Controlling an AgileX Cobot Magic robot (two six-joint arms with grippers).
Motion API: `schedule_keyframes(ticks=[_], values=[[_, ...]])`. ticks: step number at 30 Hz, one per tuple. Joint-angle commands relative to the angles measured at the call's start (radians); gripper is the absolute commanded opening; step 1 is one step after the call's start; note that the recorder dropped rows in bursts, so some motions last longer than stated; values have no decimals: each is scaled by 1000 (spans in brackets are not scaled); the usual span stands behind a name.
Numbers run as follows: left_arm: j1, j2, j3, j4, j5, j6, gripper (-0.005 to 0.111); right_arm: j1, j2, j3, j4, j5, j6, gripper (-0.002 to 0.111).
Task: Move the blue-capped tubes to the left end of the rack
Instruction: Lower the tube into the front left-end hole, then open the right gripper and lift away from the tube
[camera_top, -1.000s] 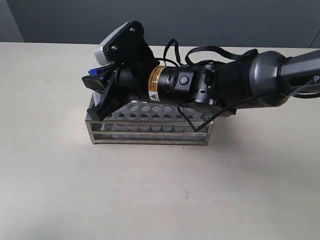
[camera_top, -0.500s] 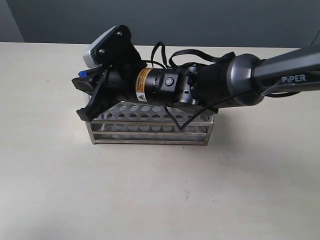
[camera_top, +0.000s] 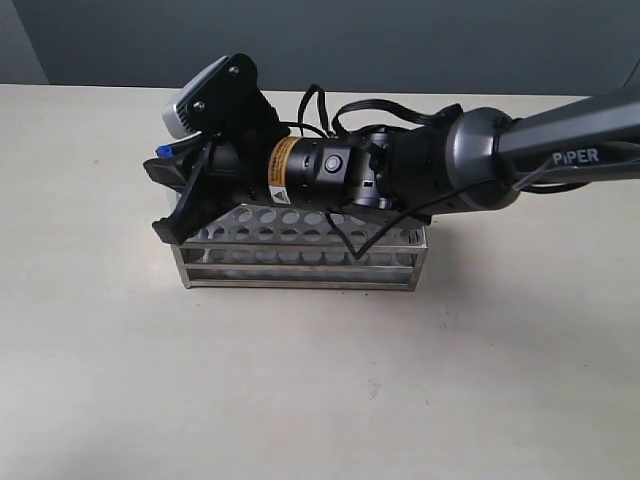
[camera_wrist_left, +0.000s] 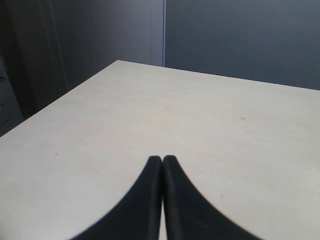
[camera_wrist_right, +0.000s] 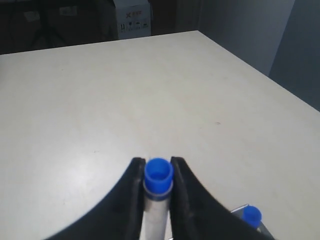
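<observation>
Right gripper (camera_wrist_right: 158, 164) pinches a blue-capped tube (camera_wrist_right: 158, 176) upright between barely parted fingers. The rack (camera_top: 300, 262) sits just below it, a second blue-capped tube (camera_wrist_right: 251, 216) beside. Left gripper (camera_wrist_left: 162, 160) is closed, empty.

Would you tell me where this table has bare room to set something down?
The table is bare in front of the rack and to its left. Over the rack's left end it is crowded: the right pincer holds a blue-capped tube there.
</observation>
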Motion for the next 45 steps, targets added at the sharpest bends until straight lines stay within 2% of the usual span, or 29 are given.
schedule_keyframes(ticks=[1,13,15,19,21,32,34,35,36,40,45], values=[[2,-4,-3,-5,-5,-1,1,1,-23,-2,-74,69,49,-1],[2,-4,-3,0,-6,-1,1,1,-9,-2,-109,101,71,-1],[2,-4,-3,0,-6,-1,1,1,-10,-2,-109,101,75,5],[2,-4,-3,0,-6,-1,1,1,-10,-2,-109,103,75,29],[2,-4,-3,0,-6,-1,1,1,-10,-2,-112,107,75,34],[2,-4,-3,0,-6,-1,1,1,-37,-2,-99,114,93,32],[2,-4,-3,0,-6,-1,1,-3,-79,-2,-74,137,94,20],[2,-4,-3,0,-6,-1,1,-7,-104,-2,-73,159,94,11],[2,-4,-3,0,-6,-1,1,-20,-133,-2,-77,186,94,-1],[2,-4,-3,0,-6,-1,1,-97,-252,-2,-74,313,94,0],[2,-4,-3,0,-6,-1,1,-268,-445,93,-49,400,96,0]])
